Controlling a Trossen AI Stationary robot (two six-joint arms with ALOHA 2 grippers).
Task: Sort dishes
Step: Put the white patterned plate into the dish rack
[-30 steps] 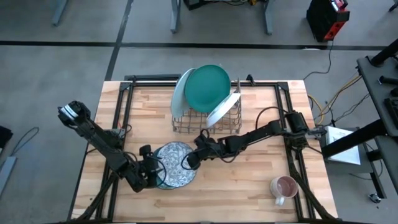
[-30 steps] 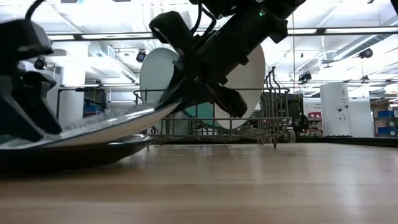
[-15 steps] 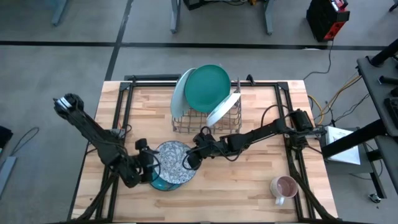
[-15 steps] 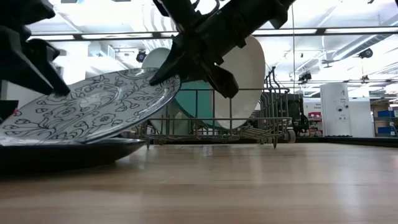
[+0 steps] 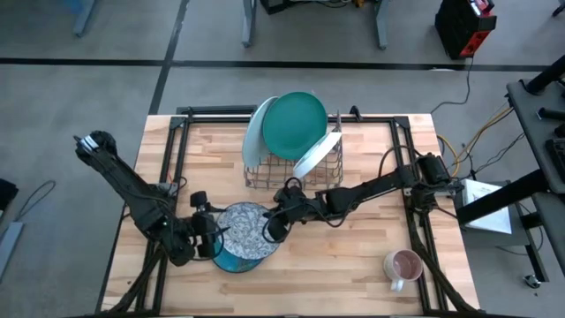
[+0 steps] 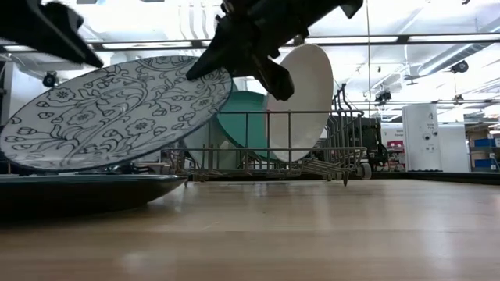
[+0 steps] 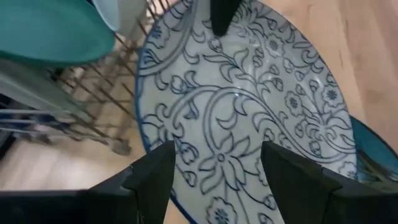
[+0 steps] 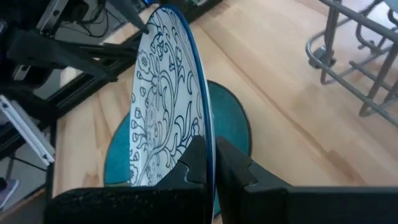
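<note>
A blue-and-white patterned dish (image 5: 244, 227) is tilted above a dark teal-blue plate (image 5: 229, 259) that lies flat on the table's near left. My right gripper (image 5: 272, 225) is shut on the dish's right rim. My left gripper (image 5: 212, 237) is open at the dish's left rim, and its fingers (image 7: 155, 180) show in front of the dish's patterned face (image 7: 249, 112). A pale mint plate (image 5: 256, 132), a dark teal-green plate (image 5: 293, 124) and a white plate (image 5: 316, 155) stand on edge in the wire rack (image 5: 296, 175). My left gripper is close to the dish's left rim; I cannot tell whether it touches it. My right gripper pinches the dish's right rim (image 8: 210, 140) between its two fingers, one on the patterned face and one on the underside. The fingers come from the table's right, slanting down. The dish tilts with its right rim (image 6: 223, 78) high and its left rim (image 6: 12, 148) low over the dark plate (image 6: 94, 187).
The wire rack stands at the far middle of the table. A pinkish mug (image 5: 402, 265) stands near the right front corner. Black frame rails (image 5: 172, 159) run along the table's left and right sides.
My right gripper has gone up with the dish's right rim. The dish has tipped from nearly flat on the dark plate to steeply tilted, its left rim staying low. My left gripper has risen.
</note>
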